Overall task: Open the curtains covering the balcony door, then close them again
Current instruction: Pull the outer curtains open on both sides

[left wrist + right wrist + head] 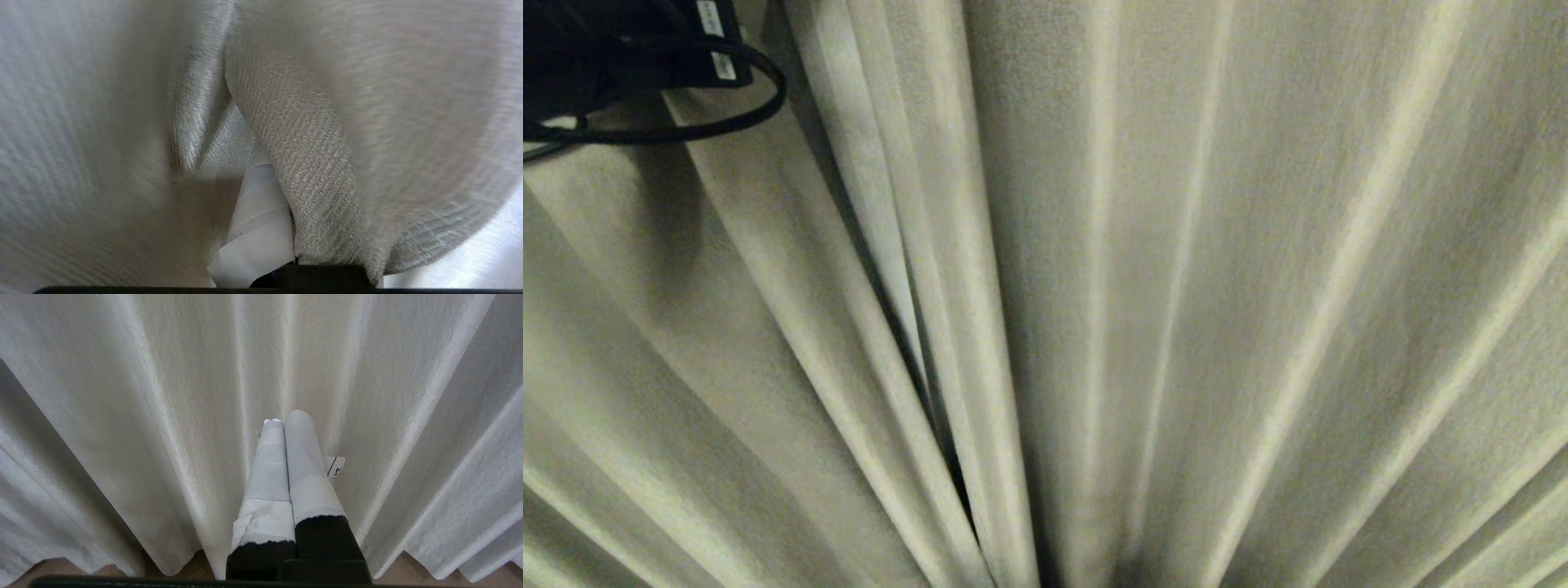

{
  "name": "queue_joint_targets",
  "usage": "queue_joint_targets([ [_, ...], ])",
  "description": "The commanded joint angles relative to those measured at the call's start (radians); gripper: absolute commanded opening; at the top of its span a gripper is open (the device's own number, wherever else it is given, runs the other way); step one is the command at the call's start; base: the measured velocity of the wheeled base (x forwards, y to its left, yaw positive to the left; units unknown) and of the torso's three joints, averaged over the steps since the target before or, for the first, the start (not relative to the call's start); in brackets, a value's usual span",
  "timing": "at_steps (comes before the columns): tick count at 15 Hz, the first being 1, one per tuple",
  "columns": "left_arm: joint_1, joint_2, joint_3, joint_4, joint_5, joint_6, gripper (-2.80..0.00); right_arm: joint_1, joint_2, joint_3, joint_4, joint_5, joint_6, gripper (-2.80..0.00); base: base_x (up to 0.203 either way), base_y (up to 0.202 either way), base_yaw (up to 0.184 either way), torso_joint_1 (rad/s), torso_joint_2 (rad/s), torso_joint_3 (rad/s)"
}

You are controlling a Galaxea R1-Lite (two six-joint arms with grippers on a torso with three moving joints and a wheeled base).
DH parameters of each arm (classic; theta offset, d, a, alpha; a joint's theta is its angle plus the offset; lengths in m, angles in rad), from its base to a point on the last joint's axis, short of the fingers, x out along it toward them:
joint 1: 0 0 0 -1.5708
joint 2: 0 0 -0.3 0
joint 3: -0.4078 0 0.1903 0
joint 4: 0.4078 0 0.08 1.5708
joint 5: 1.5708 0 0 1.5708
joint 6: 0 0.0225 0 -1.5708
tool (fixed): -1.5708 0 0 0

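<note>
Left wrist view shows the curtains (318, 171) bunched tight around the left gripper (265, 192), whose taped fingers (261, 220) are clamped together on a fold of the woven cloth. In the head view the pleats fill everything ahead, with the left arm (613, 57) at the upper left. The pinch looks deep, so a sideways pull is unlikely to let the fabric slip free. The right gripper (286, 424) hangs parked, its fingers pressed together, empty, just before the hem (175, 567).
</note>
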Motion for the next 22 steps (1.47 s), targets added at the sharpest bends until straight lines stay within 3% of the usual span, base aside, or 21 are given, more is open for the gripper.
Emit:
queue_joint_targets([
  [1, 0.028, -0.035, 0.008, 0.001, 0.002, 0.0, -2.8, 0.0, 0.0, 0.0, 0.0, 0.0, 0.001, -2.8, 0.0, 0.0, 0.0, 0.0, 0.0, 0.0],
  [7, 0.175, -0.06, 0.009, 0.001, -0.017, -0.012, -2.8, 0.0, 0.0, 0.0, 0.0, 0.0, 0.0, -2.8, 0.0, 0.0, 0.0, 0.0, 0.0, 0.0],
  [10, 0.28, -0.06, 0.009, 0.004, -0.06, -0.083, -2.8, 0.0, 0.0, 0.0, 0.0, 0.0, 0.0, -2.8, 0.0, 0.0, 0.0, 0.0, 0.0, 0.0],
  [15, 0.5, -0.06, 0.034, 0.008, -0.236, -0.126, -2.8, 0.0, 0.0, 0.0, 0.0, 0.0, 0.0, -2.8, 0.0, 0.0, 0.0, 0.0, 0.0, 0.0],
  [22, 0.763, -0.054, 0.098, 0.034, -0.52, -0.247, -2.8, 0.0, 0.0, 0.0, 0.0, 0.0, 0.0, -2.8, 0.0, 0.0, 0.0, 0.0, 0.0, 0.0],
])
